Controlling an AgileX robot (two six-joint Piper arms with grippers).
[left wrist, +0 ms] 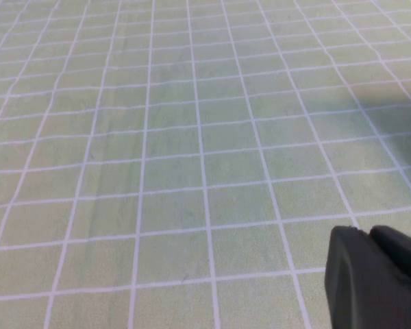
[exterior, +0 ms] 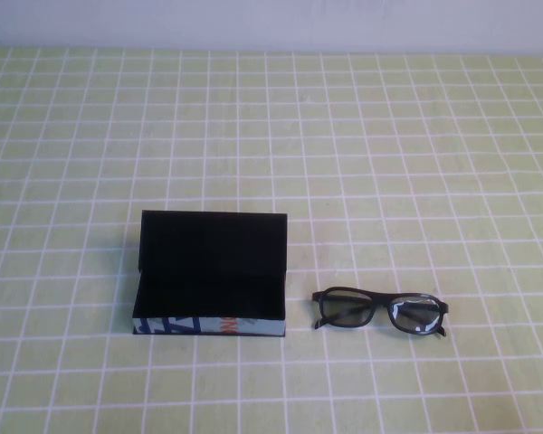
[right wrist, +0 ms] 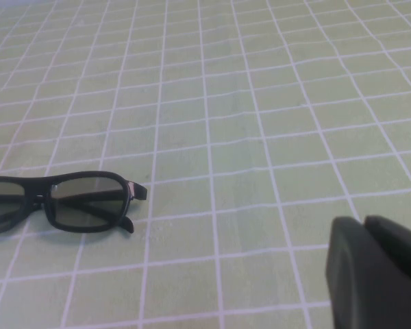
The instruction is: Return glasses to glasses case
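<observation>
Item: a pair of black thick-rimmed plastic glasses (exterior: 378, 311) with faintly tinted rectangular lenses, lying lenses-forward on the green, white-gridded cloth of the tabletop (exterior: 362, 145). In the right wrist view the glasses (right wrist: 58, 203) sit ahead of the right end effector (right wrist: 377, 274) and off to one side, apart from it — nothing touches them.

Receptacle: a rectangular box-shaped glasses case (exterior: 211, 276), black lid raised, black lining exposed, front wall patterned in blue, white and orange. It stands just beside the glasses, on their left in the high view, open and with nothing visible inside.

Step in hand: judged the very start — the glasses are not yet grasped and neither arm shows in the high view.

Right end effector: only a dark finger edge shows at the corner of its own view; jaws closed, holding nothing, clear of the cloth.

Left end effector (left wrist: 380, 277): a dark finger edge over bare cloth, no task item before it; it is closed.

Next move, as a judgement: the right end effector must open, travel forward and across to the frame, and close on the bridge or a rim before carrying it over the case.
</observation>
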